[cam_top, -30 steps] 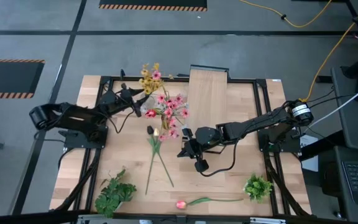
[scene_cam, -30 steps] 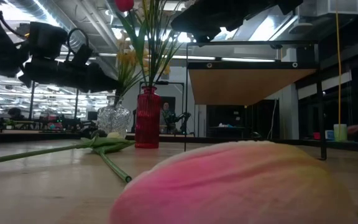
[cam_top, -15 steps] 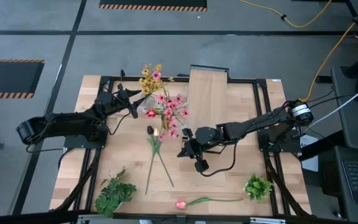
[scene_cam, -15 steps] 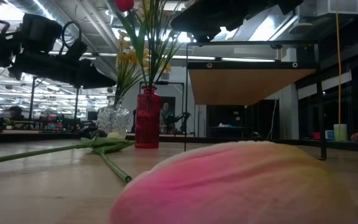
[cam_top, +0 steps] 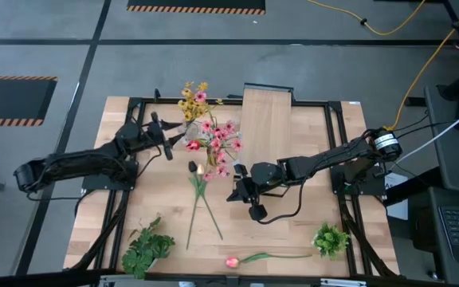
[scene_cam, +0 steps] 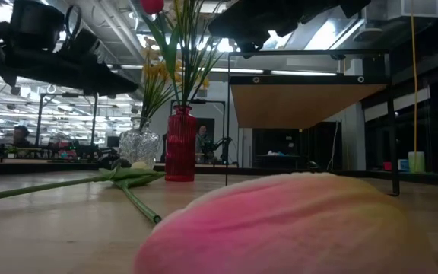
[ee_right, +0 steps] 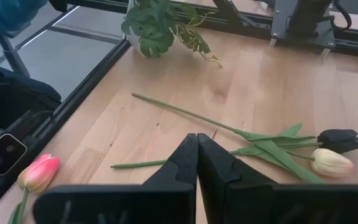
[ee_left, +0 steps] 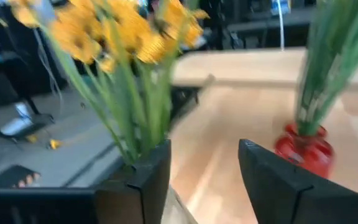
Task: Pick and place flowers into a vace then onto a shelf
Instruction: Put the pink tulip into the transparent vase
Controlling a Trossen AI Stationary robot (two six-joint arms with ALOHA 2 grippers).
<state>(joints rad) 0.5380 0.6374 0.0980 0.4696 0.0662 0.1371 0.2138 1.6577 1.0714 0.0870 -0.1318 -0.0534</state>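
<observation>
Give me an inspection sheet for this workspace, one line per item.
Surface: wooden table, dark frame around it.
Job's things: yellow flowers in clear vase; pink flowers in red vase; crossed tulips lying flat; pink tulip at near edge; shelf bare.
Clutter: two leafy bunches.
End effectors: left open beside yellow flowers; right shut, mid-table.
Cables: yellow cable on floor.
Surroundings: grey floor, hazard-striped mats.

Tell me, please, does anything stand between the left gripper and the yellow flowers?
Nothing visible does. The open left gripper faces the yellow flowers directly, their stems at one finger; the red vase stands off to the side.
</observation>
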